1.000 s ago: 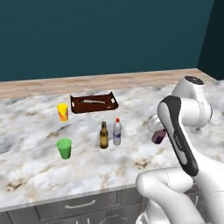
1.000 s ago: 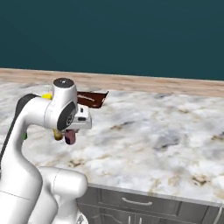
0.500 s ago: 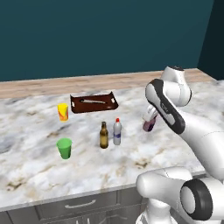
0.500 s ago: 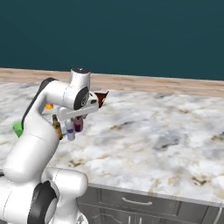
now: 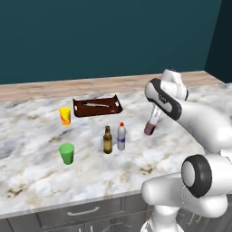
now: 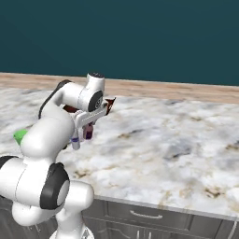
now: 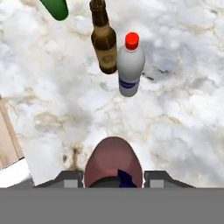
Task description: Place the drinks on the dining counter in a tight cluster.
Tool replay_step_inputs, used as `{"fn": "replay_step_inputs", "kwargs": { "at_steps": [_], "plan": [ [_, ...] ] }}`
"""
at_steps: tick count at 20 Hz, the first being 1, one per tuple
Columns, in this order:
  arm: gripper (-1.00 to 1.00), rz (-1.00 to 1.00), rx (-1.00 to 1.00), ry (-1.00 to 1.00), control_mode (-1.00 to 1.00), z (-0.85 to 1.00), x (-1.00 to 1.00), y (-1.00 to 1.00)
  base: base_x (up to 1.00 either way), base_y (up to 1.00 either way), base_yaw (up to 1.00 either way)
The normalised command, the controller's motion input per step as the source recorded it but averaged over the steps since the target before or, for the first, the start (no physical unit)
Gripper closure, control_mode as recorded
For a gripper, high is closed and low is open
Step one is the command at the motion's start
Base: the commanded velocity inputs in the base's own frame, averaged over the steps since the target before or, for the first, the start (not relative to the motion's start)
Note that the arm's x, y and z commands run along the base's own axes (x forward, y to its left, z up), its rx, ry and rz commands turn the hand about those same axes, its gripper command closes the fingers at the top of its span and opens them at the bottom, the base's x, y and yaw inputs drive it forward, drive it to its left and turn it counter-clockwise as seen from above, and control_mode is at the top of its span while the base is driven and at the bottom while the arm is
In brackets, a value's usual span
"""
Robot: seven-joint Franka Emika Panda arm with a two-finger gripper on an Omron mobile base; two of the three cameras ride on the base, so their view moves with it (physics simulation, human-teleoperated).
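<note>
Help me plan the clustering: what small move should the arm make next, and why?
Probably carry the maroon bottle leftward toward the beer bottle and the clear bottle. Those two already stand side by side on the counter, while the tool holds the maroon one tilted, off to their right with bare marble between.

I'm working in a kitchen: a long white-grey marbled surface [image 5: 41, 167] with dark grey drawer fronts [image 5: 81, 212] below and a wooden strip [image 5: 68, 86] along its far edge before a teal wall [image 5: 104, 36]. Cups, bottles and a brown tray [image 5: 97, 106] stand on it.
</note>
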Motion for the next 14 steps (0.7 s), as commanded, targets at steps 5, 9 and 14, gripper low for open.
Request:
{"fn": "replay_step_inputs", "kwargs": {
  "at_steps": [5, 9, 14],
  "plan": [
    [1.00, 0.25, 0.00, -0.04, -1.00, -0.32, 0.07, 0.00, 0.00, 0.00, 0.00],
    [1.00, 0.19, 0.00, 0.00, -1.00, -0.52, 0.24, 0.08, 0.00, 0.00, 0.00],
    [1.00, 0.20, 0.00, 0.00, -1.00, -0.22, 0.18, 0.06, 0.00, 0.00, 0.00]
  ]
}}
